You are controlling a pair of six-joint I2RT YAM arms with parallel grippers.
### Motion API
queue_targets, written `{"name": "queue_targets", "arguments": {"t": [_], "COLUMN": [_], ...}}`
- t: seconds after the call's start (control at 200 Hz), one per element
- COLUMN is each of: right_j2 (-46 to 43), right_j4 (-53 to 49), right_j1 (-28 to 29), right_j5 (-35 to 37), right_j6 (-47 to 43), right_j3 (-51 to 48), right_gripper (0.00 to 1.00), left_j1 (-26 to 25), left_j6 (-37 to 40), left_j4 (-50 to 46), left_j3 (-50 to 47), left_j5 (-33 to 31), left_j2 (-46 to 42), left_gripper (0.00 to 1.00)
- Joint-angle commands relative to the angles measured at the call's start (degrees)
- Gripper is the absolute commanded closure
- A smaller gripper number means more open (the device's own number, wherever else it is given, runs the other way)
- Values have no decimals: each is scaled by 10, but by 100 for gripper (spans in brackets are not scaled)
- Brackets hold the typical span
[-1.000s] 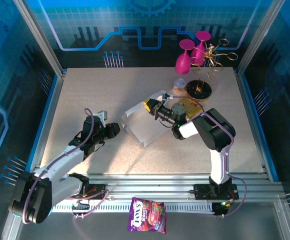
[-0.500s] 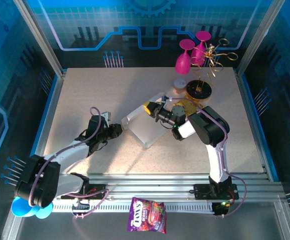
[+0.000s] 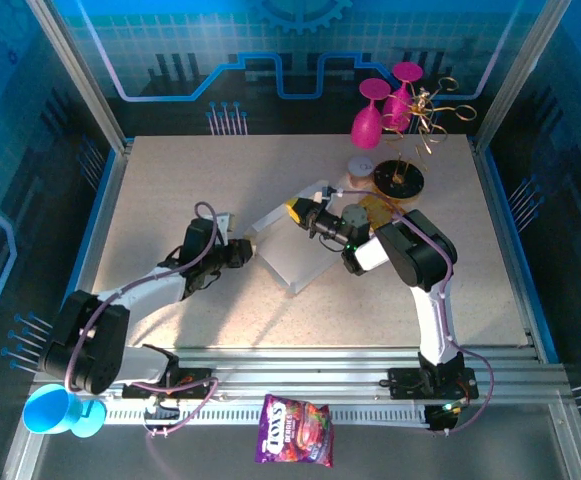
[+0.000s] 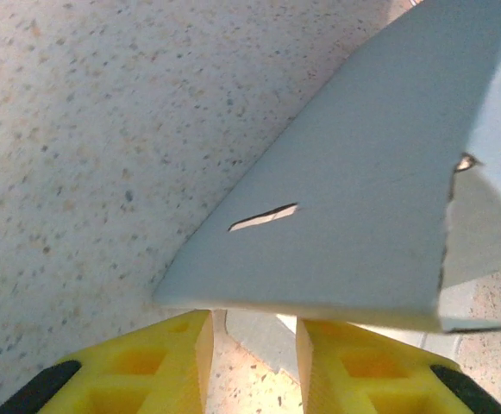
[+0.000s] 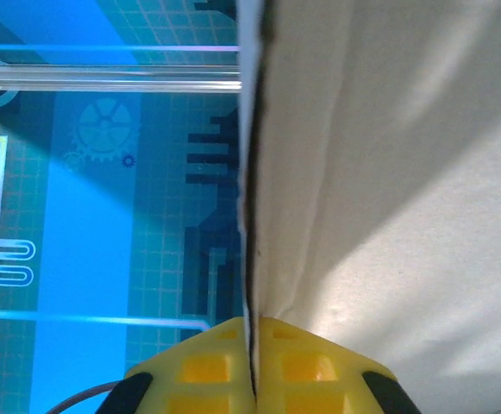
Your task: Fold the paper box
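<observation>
A: Right gripper (image 3: pixel 302 212) state?

B: Jaws pinched tight on the far-left edge of the paper box (image 3: pixel 288 255). In the wrist view the card runs straight into the pinch with no gap. It's anchoring that side.

A: Left gripper (image 4: pixel 252 345)?

B: Jaws apart, nothing between the pads. The box's near-left corner sits right at the mouth, just above the tips. A lower layer of card shows through the gap. There's a slit (image 4: pixel 263 217) in the top panel just past the corner.

A: Box overall?

B: Mid-table (image 3: pixel 160 190), between the two arms, part-formed. The top panel stands off the surface at the left gripper's end.

A: So my read is that left takes that corner panel and creases it while right holds.

B: Same read. To do it well:
- Go in level with the panel edge so only one layer enters the jaws. Catching the lower layer too would lock the fold.
- Bite shallow, clear of the slit. The card is thin and looks likely to tear there.
- Right should hold position without pulling, or the box skates on the table.
- Fold along the existing crease, slowly. I can't tell from here where that crease runs.
</observation>
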Motion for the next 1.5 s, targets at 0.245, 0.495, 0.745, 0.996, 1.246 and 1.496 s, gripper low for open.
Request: {"name": "queue_targets", "arguments": {"t": [0.245,0.495,0.745,0.996,1.246,1.496], "right_j2": [22,21,15,14,16,14], "right_j4": [-17,-25,-46,-49,-44,-35], "right_j1": [-3,-2,-1,0,2,0], "right_j5": [-1,4,9,15,21,27], "right_j6": [6,10,12,14,21,25], "right_j3": [17,22,31,33,34,26], "right_gripper": [100,100,100,100,100,100], "left_j1": [-2,-11,-25,-39,-56,-64], "left_j6": [90,90,90,79,66,48], "left_j4": [-12,17,35,56,111,177], "left_j3": [41,52,67,72,63,46], "left_j5": [48,40,24,-11,-53,-82], "left_j2": [44,67,87,97,101,114], "left_gripper": [70,64,61,61,60,66]}}
